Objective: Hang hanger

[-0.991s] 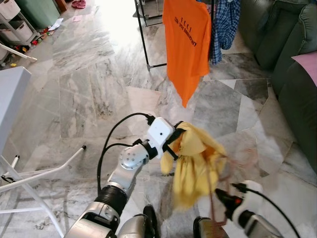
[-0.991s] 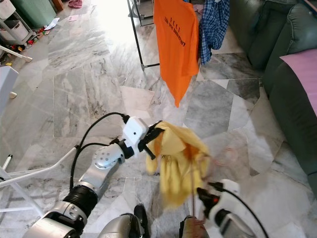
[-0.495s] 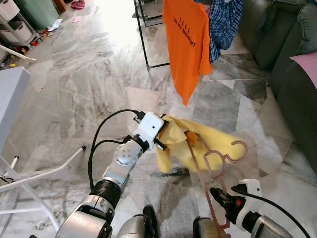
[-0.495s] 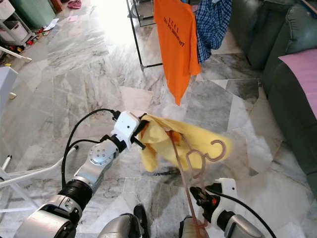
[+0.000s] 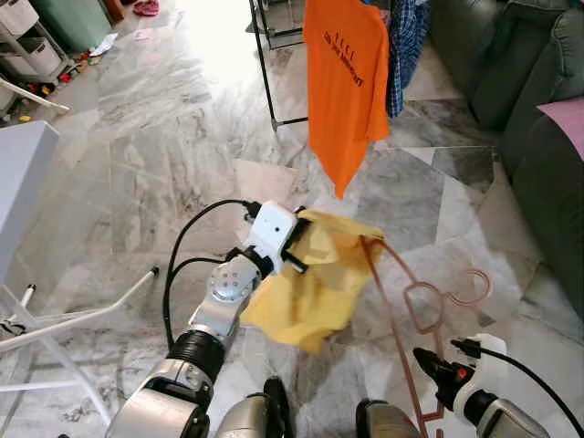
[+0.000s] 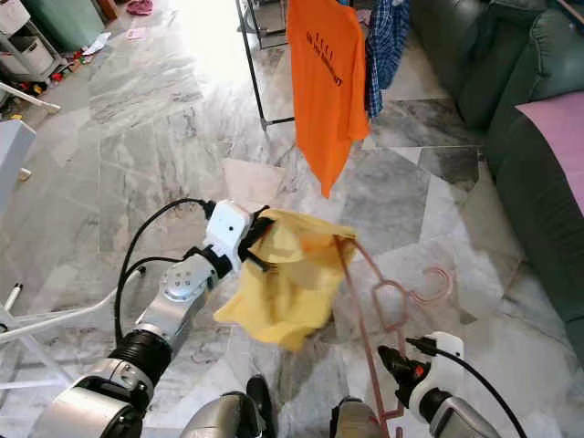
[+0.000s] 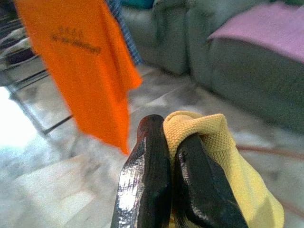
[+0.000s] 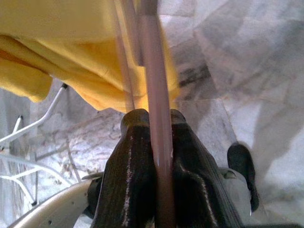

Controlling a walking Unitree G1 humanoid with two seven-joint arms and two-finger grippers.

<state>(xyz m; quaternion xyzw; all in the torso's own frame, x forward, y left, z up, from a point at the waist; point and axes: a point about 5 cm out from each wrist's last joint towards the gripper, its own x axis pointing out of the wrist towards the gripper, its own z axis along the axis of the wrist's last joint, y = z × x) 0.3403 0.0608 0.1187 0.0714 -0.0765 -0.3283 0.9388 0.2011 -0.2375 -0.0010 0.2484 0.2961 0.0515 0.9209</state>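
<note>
Grey marble floor (image 5: 164,137) spreads out in front, with a dark green sofa (image 5: 538,109) on the right. Up ahead an orange T-shirt (image 5: 345,82) and a blue checked shirt (image 5: 406,46) hang on a black clothes rack (image 5: 265,73). White metal legs (image 5: 82,315) lie low on the left. The left gripper (image 5: 297,242) is pinched tight on a yellow cloth (image 5: 306,287). The right gripper (image 5: 436,374) squeezes the pink hanger (image 5: 424,306), whose hook points toward the sofa. One hanger end seems tucked inside the yellow cloth, but that part is blurry.
</note>
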